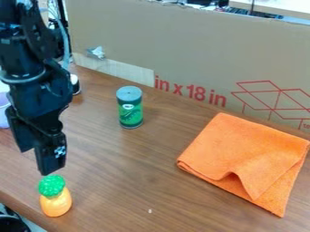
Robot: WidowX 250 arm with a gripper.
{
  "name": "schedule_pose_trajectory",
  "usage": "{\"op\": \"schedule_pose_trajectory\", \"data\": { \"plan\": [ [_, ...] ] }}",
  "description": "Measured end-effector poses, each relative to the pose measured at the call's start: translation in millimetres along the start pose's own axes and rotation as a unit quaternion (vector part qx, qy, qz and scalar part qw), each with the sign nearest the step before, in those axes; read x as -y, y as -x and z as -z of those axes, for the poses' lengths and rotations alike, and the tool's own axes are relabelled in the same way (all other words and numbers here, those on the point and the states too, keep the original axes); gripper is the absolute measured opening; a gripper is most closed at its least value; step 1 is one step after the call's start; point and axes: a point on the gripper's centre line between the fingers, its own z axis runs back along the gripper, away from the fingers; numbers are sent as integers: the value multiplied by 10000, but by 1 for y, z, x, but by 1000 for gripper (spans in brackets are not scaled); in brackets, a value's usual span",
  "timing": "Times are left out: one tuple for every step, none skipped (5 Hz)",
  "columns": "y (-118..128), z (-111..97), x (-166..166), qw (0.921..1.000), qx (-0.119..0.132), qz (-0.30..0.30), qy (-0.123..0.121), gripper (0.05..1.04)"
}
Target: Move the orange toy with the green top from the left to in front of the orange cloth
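A toy pineapple (55,202) sits near the front left edge of the wooden desk (142,181), its long axis running almost straight up the view with a slight lean to the left — green crown on top, rounded orange body below. It stands upright. The black hand (35,161) hangs just behind and above it, fingers spread apart and pointing down; one fingertip lines up with the crown, though contact between them is unclear. Farther back and to the right, a green can with a grey lid (130,108) stands upright, well apart from the pineapple. A folded orange cloth (245,158) lies flat on the right, one corner pointing toward the front and a fold raised along its near side. Behind them, a cardboard panel (181,50) with red print blocks the back of the desk. A pale container (3,111) shows partly at the left edge, behind the arm.
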Motion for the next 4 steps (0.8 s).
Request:
{"op": "schedule_pose_trajectory", "data": {
  "plan": [
    [5, 12, -2, 9998, -136, 40, -108, 1001],
    [6, 20, -6, 9995, -263, 58, -171, 1001],
    [6, 28, -5, 9992, -367, 137, -103, 1001],
    [6, 40, 0, 9987, -455, 207, 107, 1001]
  ]
}}
